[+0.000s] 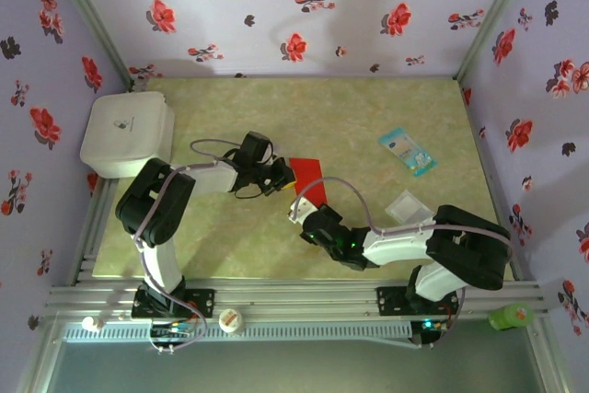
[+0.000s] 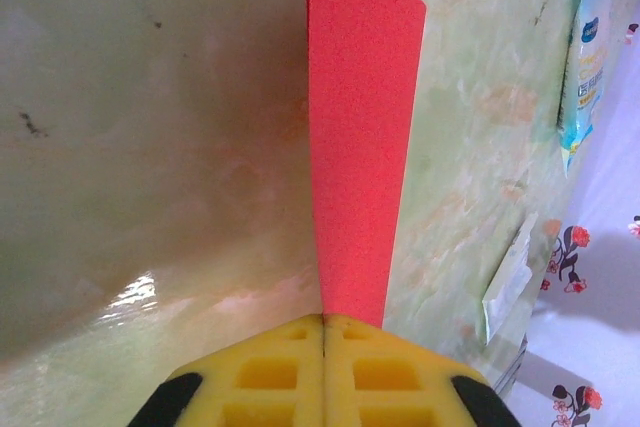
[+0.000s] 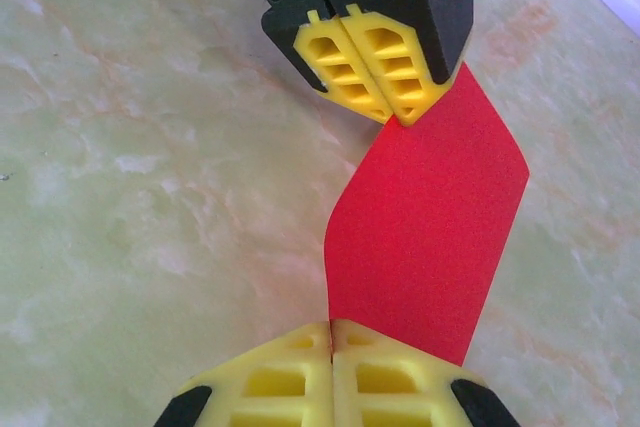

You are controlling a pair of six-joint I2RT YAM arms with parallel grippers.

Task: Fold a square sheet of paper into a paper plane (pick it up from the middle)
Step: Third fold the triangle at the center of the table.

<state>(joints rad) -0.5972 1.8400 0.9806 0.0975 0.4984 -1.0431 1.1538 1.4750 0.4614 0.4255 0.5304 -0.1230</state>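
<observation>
The square sheet of paper (image 1: 310,178), bright red, hangs above the table between my two grippers as a curved band. My left gripper (image 1: 282,179) is shut on its far end; in the left wrist view the paper (image 2: 356,147) runs straight out of the closed yellow jaws (image 2: 323,318). My right gripper (image 1: 299,210) is shut on the near end, and the sheet (image 3: 425,237) rises from its closed jaws (image 3: 331,325) to the left gripper (image 3: 388,112) facing it. The paper plane is out of view.
A light-blue-and-white packet (image 1: 407,151) lies at the back right, with a clear wrapper (image 1: 408,206) nearer the right arm. A white box (image 1: 127,133) sits at the table's left edge. A white cap (image 1: 230,321) and a green object (image 1: 511,317) rest on the front rail.
</observation>
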